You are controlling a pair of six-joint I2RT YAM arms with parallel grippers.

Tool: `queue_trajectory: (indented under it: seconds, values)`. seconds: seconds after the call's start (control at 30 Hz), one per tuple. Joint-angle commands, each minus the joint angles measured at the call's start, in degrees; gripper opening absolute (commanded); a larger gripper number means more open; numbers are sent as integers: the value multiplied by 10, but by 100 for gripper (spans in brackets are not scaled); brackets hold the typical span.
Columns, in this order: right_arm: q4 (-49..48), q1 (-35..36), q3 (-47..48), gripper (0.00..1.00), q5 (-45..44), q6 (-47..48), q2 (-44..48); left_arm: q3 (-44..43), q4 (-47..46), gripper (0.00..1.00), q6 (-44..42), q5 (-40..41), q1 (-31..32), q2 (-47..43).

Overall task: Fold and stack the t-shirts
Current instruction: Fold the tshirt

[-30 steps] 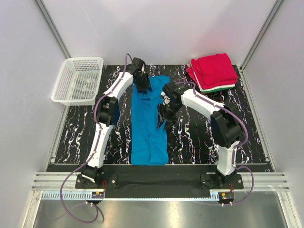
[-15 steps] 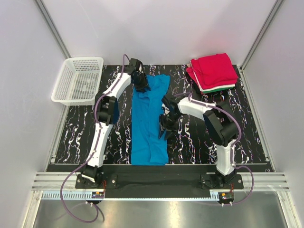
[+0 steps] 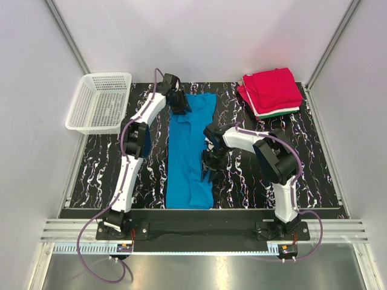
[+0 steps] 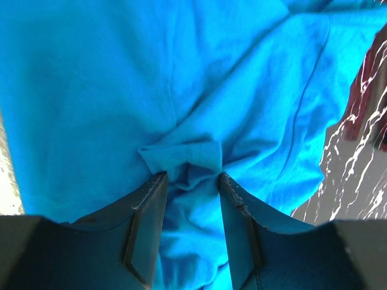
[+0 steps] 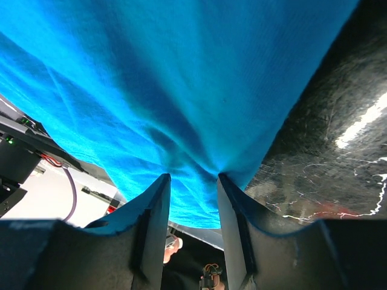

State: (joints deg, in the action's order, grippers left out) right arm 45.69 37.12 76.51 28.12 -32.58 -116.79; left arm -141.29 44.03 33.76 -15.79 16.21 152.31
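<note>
The blue t-shirt (image 3: pixel 184 157) lies as a long narrow strip down the middle of the black marbled table (image 3: pixel 109 163). My left gripper (image 3: pixel 180 107) stands on its far end near the collar. In the left wrist view its jaws (image 4: pixel 190 176) stand apart over a bunched fold of blue cloth (image 4: pixel 181 109). My right gripper (image 3: pixel 207 170) is at the shirt's right edge, about halfway down. Its jaws (image 5: pixel 193 176) stand apart, tips pressed against the puckered blue cloth (image 5: pixel 181 78). Folded t-shirts (image 3: pixel 272 89), red on top with green and white edges showing, are stacked at the back right.
A white mesh basket (image 3: pixel 100 103) sits at the back left corner. Grey walls close in the table on three sides. The arm bases stand on the black rail (image 3: pixel 199 228) at the near edge.
The right gripper has moved down the shirt's right edge toward the near side, and its jaws have narrowed a little. The left gripper has shifted slightly at the collar end.
</note>
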Motion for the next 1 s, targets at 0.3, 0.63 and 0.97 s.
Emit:
queue_trajectory:
  seconds: [0.3,0.63,0.97]
  values:
    - [19,4,15,50,-23,-8,41,35,-88,54,3,-71,-10,-3]
    - [47,1,121,57,-89,-13,147,260,-184,56,-33,-237,-10,-206]
    - [37,-3,124,57,-95,-61,204,183,-187,57,-26,-230,-30,-236]
